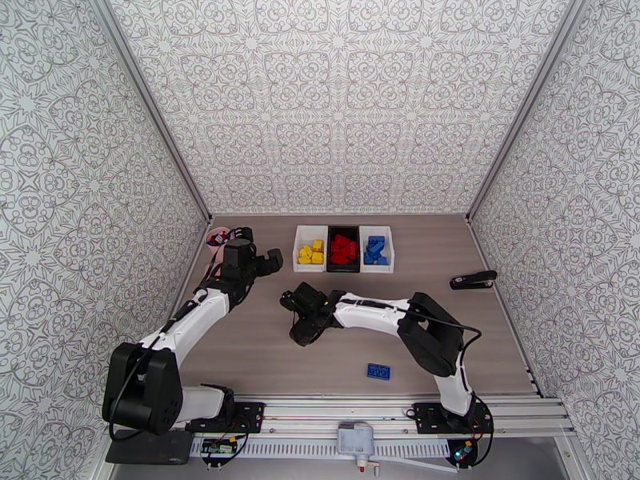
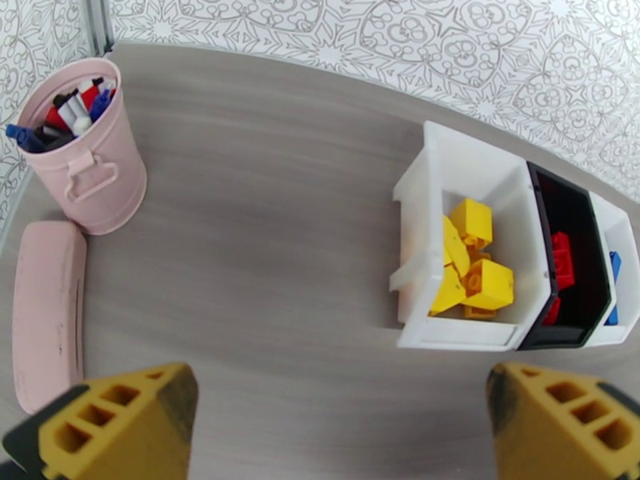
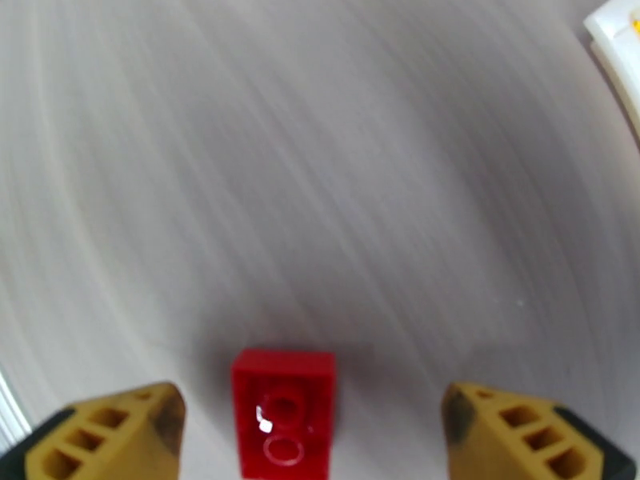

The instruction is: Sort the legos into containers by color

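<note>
We see a robot test cell in a lab: patterned panels (image 1: 336, 98) wall in a wood-grain desk (image 1: 264, 362) on three sides, and the left arm (image 1: 192, 318) and right arm (image 1: 376, 312) are bolted to a metal rail (image 1: 320, 411) at its near edge.

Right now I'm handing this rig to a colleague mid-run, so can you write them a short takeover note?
Left gripper: open, empty, over bare table short of the bins.
Right gripper: open, straddling a red brick lying on the table, not touching it.
Done: yellow legos in the left white bin, red legos in the black bin, blue legos in the right white bin.
Left: bin that red brick, then the blue brick near the table's front edge.
</note>
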